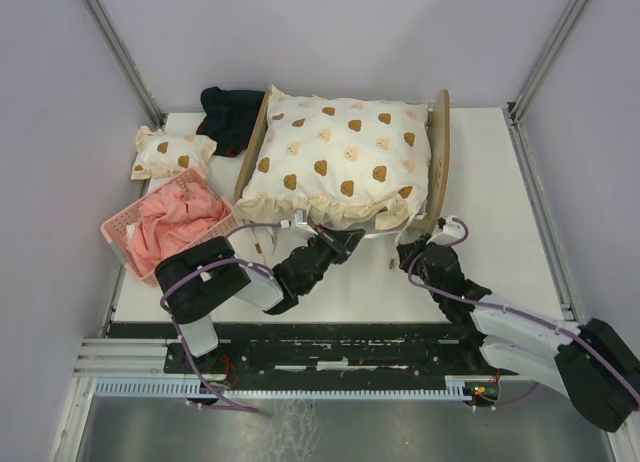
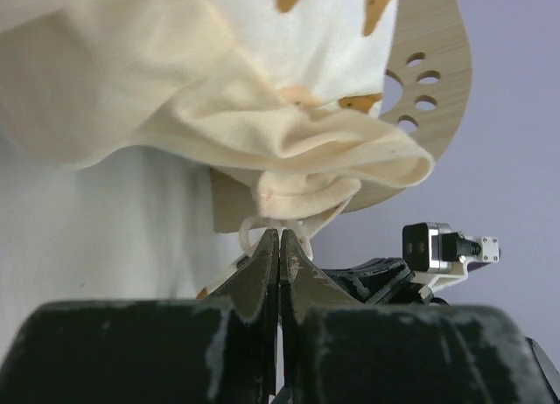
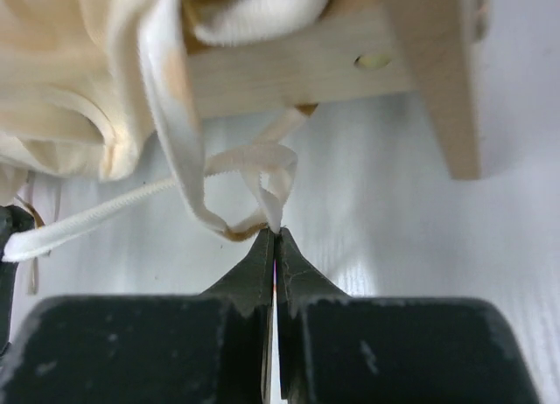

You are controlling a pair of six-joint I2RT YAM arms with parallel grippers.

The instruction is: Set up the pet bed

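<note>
Pet bed frame [image 1: 438, 157] likely light, rigid; quilt [image 1: 340, 157] limp. Left gripper [image 2: 279, 236] and right gripper [image 3: 276, 233] jaws clamped on ties [image 3: 188, 159], the best hold.

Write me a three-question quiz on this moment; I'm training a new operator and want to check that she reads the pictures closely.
1. True or false: the pink basket is empty.
2. What is the right claw pinching? A) a cream strap hanging under the wooden frame B) the small pillow C) the dark cloth
3. Fill in: the left claw is ___ on a thin cream tie.

Key
1. False: a pink cloth lies bunched inside it.
2. A
3. shut
</note>
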